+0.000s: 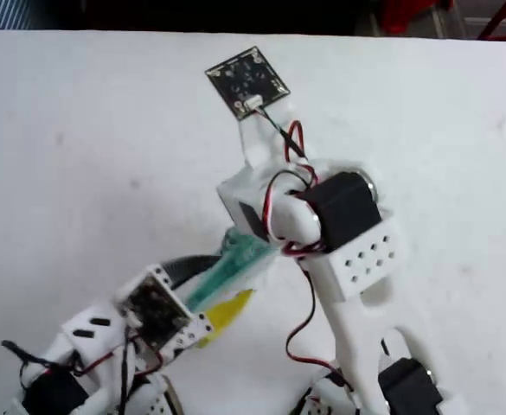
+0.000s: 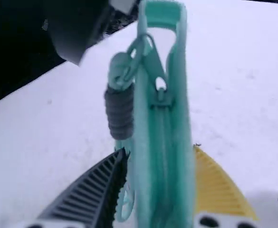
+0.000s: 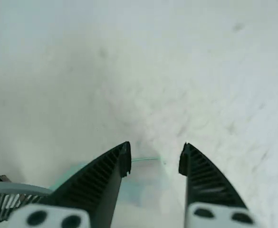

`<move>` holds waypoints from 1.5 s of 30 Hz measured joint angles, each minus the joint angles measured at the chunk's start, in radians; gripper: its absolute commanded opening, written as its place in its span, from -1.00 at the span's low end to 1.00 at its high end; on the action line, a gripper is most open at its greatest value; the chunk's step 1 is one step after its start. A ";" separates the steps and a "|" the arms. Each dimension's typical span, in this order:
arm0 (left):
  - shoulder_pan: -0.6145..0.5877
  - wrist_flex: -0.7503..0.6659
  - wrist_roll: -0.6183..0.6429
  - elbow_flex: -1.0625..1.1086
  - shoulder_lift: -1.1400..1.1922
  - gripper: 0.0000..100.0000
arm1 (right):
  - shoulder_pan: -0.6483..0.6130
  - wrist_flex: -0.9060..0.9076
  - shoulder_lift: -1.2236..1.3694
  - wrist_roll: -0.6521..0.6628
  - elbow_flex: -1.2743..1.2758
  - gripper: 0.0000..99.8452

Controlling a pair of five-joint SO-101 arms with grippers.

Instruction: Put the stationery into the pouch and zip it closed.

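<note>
pouch: you are looking at a mint green pouch (image 2: 163, 161) standing on its edge over the white table (image 1: 88, 156); whether it is touching the table, you cannot tell.
left gripper: your left gripper (image 2: 158, 151) is clamping the near end of the pouch, with its black finger (image 2: 96, 190) pressing one side and its yellow finger (image 2: 215, 185) pressing the other.
zipper: the slider (image 2: 160, 95) is sitting on the upper edge of the pouch, toward the end farthest from that grip, and its pull tab (image 2: 146, 57) is leaning to the black finger's side of the pouch.
grey piece: a ribbed grey piece (image 2: 119, 111) is hanging beside the pull tab, against the same side of the pouch.
right gripper: your right gripper (image 3: 155, 147) is hanging with its two black fingers spread apart and gripping nothing, just above the pouch's far end, a sliver of green showing between them.
right arm: in the high view your right arm (image 1: 339, 216) is covering the far end of the pouch.
</note>
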 measured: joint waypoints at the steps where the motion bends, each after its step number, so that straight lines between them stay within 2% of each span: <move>1: 0.028 0.000 0.000 0.011 0.000 -0.89 | 0.000 0.003 -0.005 0.000 0.002 -0.67; 2: 0.057 0.000 -0.008 0.023 0.000 -0.99 | 0.002 0.003 -0.009 0.000 0.006 -0.67; 4: 0.118 -0.005 -0.060 0.043 0.000 -0.93 | 0.002 0.006 -0.023 0.000 0.023 -0.67; 5: 0.147 -0.014 -0.087 0.055 0.000 -0.96 | 0.002 0.006 -0.029 0.000 0.032 -0.67; 9: 0.152 -0.081 -0.143 0.103 0.000 -0.96 | 0.002 0.006 -0.051 0.000 0.060 -0.67; 12: 0.057 -0.126 -0.144 0.106 0.002 -0.96 | 0.002 0.006 -0.077 0.000 0.069 -0.67; 20: -0.305 -0.250 -0.153 0.132 0.015 -0.96 | 0.000 0.003 -0.135 0.002 0.069 -0.67; 25: -0.408 -0.296 -0.193 0.130 0.012 -0.96 | 0.006 0.002 -0.157 0.000 0.071 -0.67; 28: -0.381 -0.308 -0.295 0.199 -0.002 -0.96 | 0.002 0.002 -0.157 0.000 0.071 -0.67; 31: -0.259 -0.354 -0.430 0.284 -0.005 -0.96 | 0.005 0.002 -0.157 0.000 0.074 -0.64; 34: -0.152 -0.390 -0.543 0.351 -0.005 -0.96 | 0.002 0.005 -0.158 0.000 0.098 -0.51; 37: -0.143 -0.387 -0.555 0.377 -0.005 -0.96 | 0.005 0.008 -0.157 0.000 0.110 -0.43; 45: -0.132 -0.321 -0.555 0.388 -0.005 -0.96 | 0.002 0.011 -0.157 0.021 0.104 -0.42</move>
